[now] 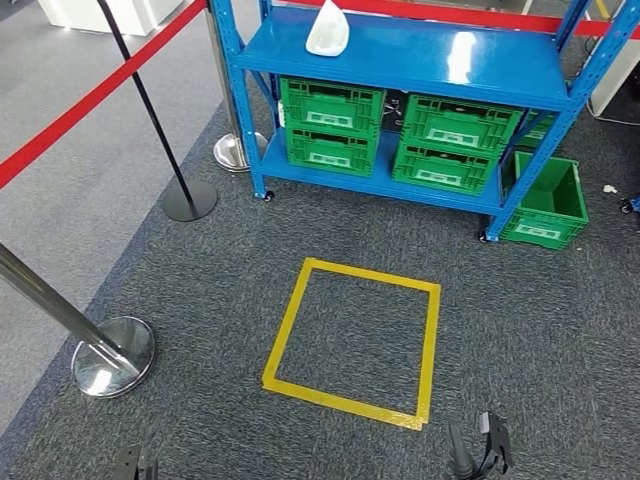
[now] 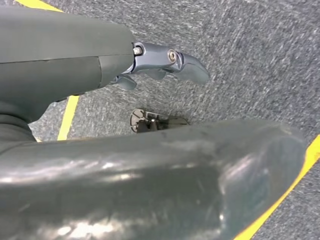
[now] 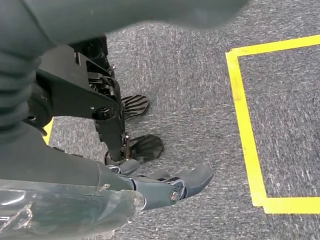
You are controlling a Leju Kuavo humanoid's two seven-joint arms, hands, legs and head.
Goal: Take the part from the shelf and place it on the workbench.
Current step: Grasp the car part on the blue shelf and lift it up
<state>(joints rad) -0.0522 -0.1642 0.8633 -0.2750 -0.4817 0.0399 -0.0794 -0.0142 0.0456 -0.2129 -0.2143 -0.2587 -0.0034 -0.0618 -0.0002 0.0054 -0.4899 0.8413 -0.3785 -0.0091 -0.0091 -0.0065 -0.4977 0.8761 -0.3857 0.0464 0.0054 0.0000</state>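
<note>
The part (image 1: pixel 327 30), a white rounded shell, lies on the upper board of the blue shelf (image 1: pixel 423 62) at the far side of the floor, well ahead of me. Both arms hang low at my sides, far from the shelf. My left hand (image 2: pixel 113 60) points down at the grey carpet with its fingers (image 2: pixel 181 62) stretched out and nothing in them. My right hand (image 3: pixel 158 187) also hangs over the carpet, fingers (image 3: pixel 192 179) extended and empty.
Green crates (image 1: pixel 330 122) (image 1: pixel 453 140) fill the shelf's lower level, and another crate (image 1: pixel 547 200) stands on the floor at its right. A yellow taped square (image 1: pixel 355 340) marks the carpet before me. Stanchions (image 1: pixel 113 355) (image 1: pixel 189 195) with red belts line the left.
</note>
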